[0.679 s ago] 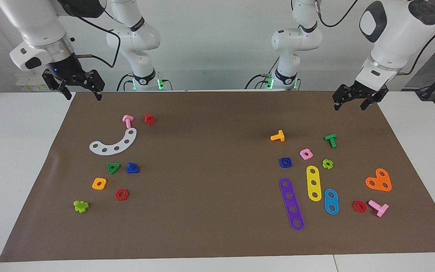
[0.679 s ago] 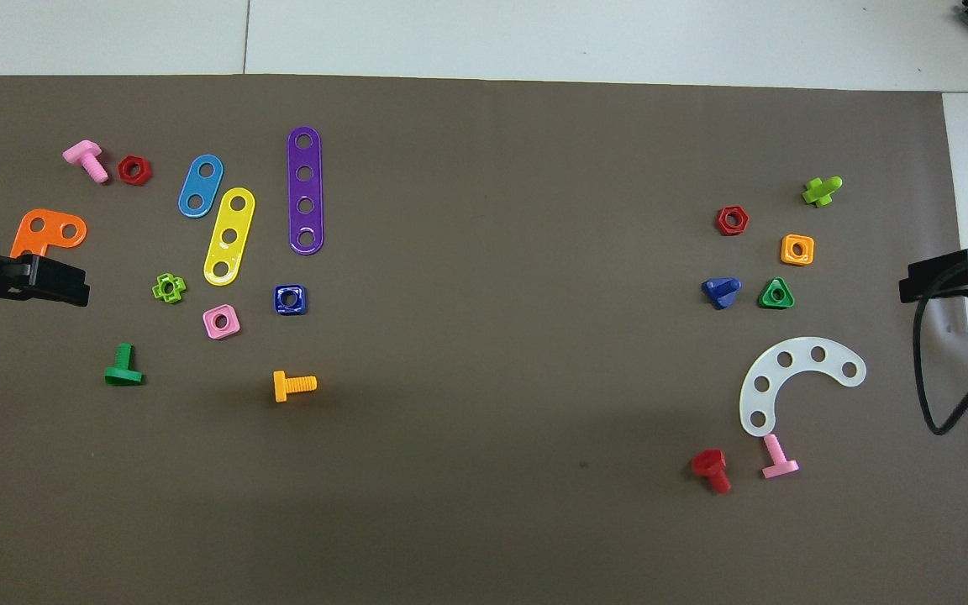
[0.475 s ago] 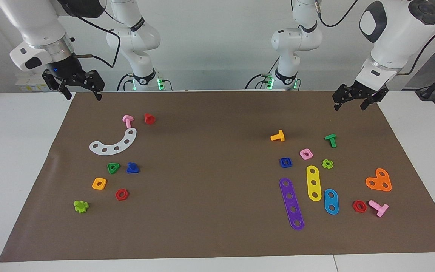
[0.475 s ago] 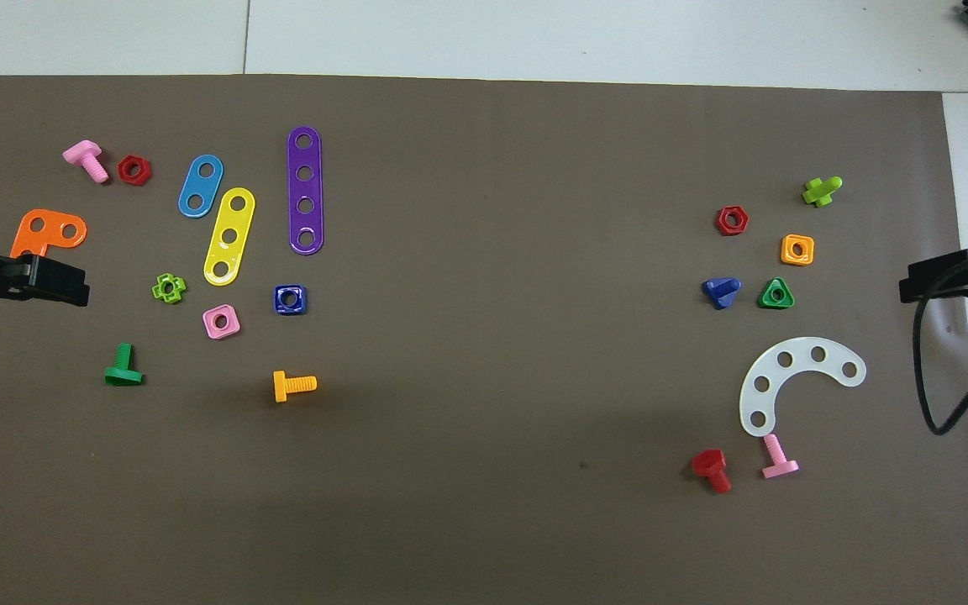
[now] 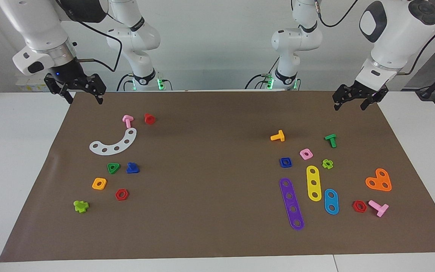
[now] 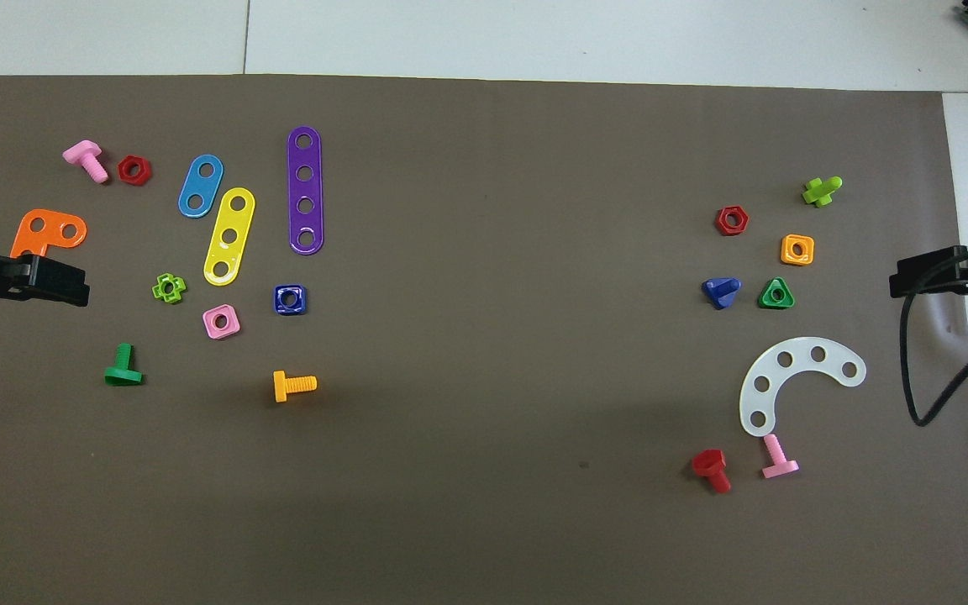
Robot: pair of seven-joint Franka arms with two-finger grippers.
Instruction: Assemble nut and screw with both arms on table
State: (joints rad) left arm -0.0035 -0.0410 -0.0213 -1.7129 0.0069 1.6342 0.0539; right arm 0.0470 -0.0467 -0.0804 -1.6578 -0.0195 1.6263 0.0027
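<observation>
The nut [image 5: 285,162] [image 6: 290,300], a dark-blue square with a round hole, lies flat on the brown mat [image 5: 217,226] toward the left arm's end of the table [image 5: 13,170]. The screw [image 5: 132,168] [image 6: 721,291], dark blue with a triangular head, rests beside a green triangular nut [image 5: 113,167] toward the right arm's end. My left gripper [image 5: 349,107] [image 6: 55,281] hangs open and empty over the mat's edge at its own end. My right gripper [image 5: 84,99] [image 6: 925,276] hangs open and empty over the mat's edge at its end.
Around the nut lie a pink square nut [image 5: 306,153], an orange screw [image 5: 278,136], and yellow [image 5: 314,183], purple [image 5: 291,203] and light-blue [image 5: 331,201] plates. Near the screw are a white curved plate [image 5: 113,143], an orange nut [image 5: 99,183] and a red nut [image 5: 121,194].
My right gripper has shifted a little inward over the mat's edge, its cable swinging with it. The left arm and all the parts are still.
</observation>
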